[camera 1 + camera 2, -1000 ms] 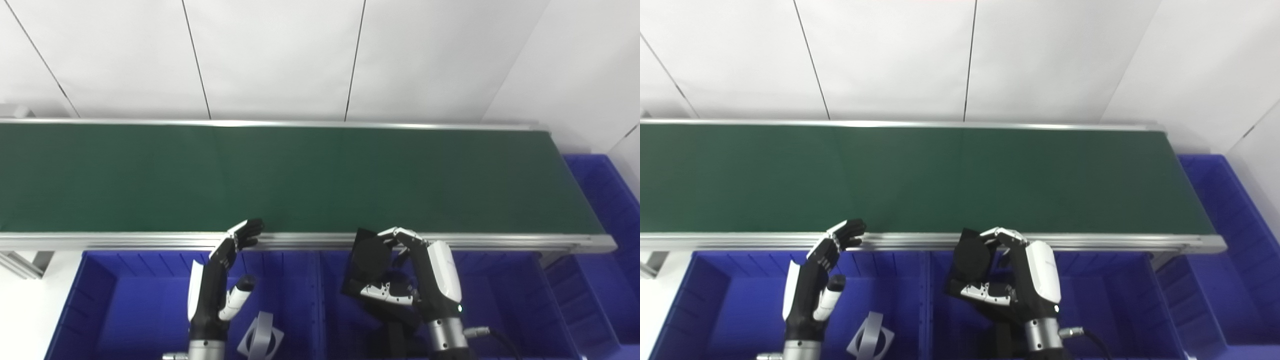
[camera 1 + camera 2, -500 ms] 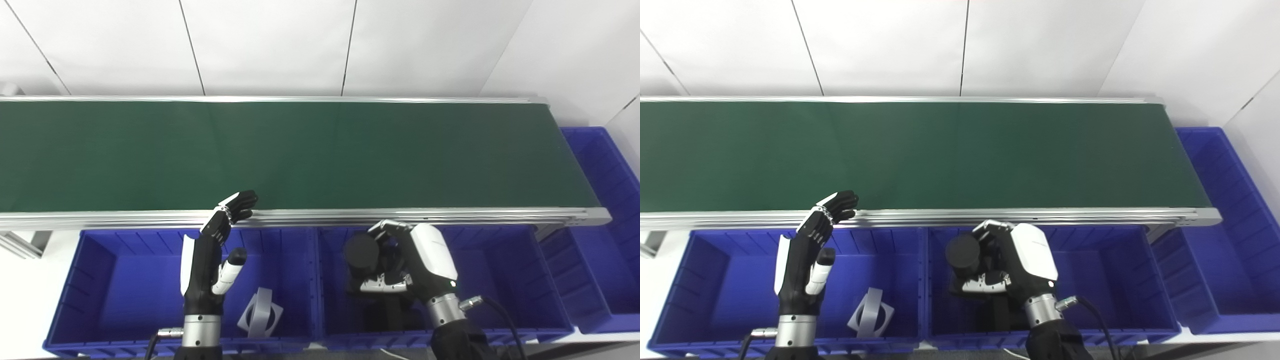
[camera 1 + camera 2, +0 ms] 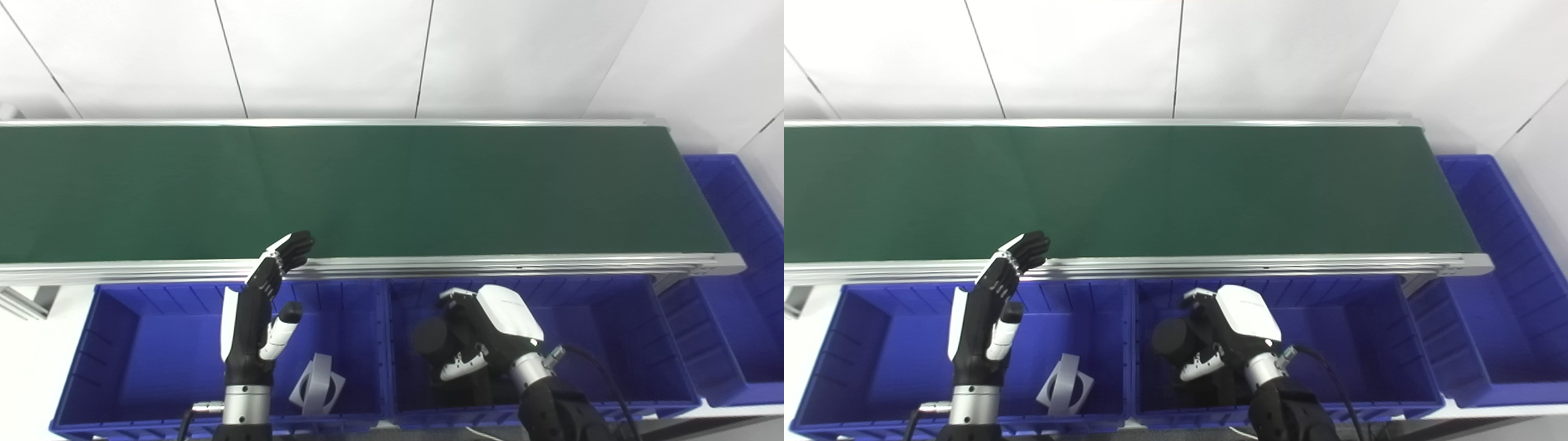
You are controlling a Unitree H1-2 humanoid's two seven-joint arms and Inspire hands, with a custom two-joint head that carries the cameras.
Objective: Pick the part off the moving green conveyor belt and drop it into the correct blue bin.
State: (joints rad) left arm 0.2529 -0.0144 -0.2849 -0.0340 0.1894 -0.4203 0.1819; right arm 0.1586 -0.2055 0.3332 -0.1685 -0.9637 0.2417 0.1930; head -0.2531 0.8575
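My right hand is shut on a black part with a round end and holds it low inside the middle blue bin. The same hand and part show in the right eye view. My left hand is open and empty, fingers up, over the left blue bin, its fingertips near the belt's front rail. The green conveyor belt carries nothing in view.
A grey part with a round hole lies in the left bin. Dark parts lie on the middle bin's floor under my right hand. A third blue bin stands at the belt's right end. A white wall is behind.
My right hand has moved down from the belt's front rail into the middle bin with the black part. The camera tilted down. My left hand has held its place.
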